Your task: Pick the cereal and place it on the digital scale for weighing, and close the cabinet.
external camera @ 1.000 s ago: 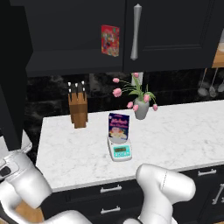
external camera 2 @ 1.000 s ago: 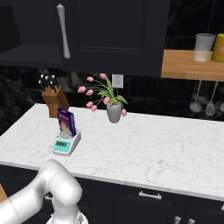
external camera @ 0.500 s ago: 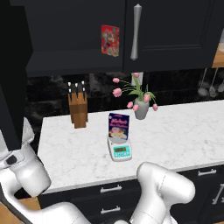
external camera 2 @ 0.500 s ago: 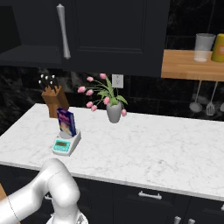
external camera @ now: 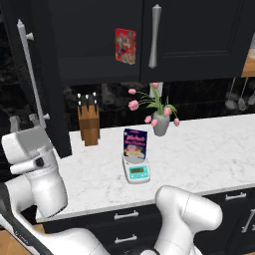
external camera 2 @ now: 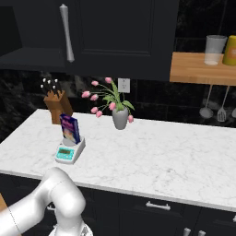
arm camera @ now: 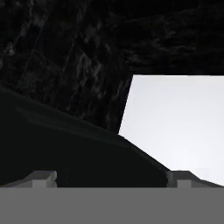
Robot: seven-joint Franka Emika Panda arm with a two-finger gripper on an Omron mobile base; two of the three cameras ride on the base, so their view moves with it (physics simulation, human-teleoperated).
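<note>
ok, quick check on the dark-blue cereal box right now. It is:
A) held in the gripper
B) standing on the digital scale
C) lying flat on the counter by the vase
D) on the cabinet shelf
B: the cereal stands upright on the digital scale on the marble counter, also clear in the right base view, with nothing gripping it.

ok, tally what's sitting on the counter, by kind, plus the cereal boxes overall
Knife block: 1
Flower vase: 1
Scale: 1
Cereal boxes: 2 (blue one on the scale, red one in the cabinet)
Total: 5
</note>
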